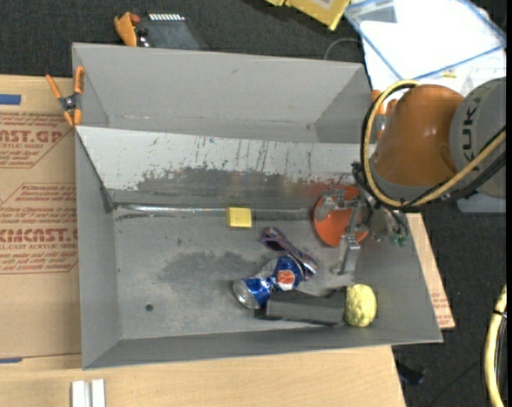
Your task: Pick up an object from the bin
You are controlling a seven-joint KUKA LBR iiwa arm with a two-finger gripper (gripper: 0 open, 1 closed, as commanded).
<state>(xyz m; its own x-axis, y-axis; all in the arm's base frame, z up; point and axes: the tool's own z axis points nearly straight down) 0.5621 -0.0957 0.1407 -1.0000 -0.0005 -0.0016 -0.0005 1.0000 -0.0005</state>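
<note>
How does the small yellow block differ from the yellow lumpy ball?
The yellow block is square with flat sides; the yellow ball is rounded and lumpy. The block looks smaller than the ball. The block lies alone, farther back; the ball lies at the front right, beside a dark bar. Both are yellow and rest on the bin floor.

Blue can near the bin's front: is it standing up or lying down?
Lying down, crumpled: the blue can has its silver end pointing to the view's left, by a dark bar.
</note>
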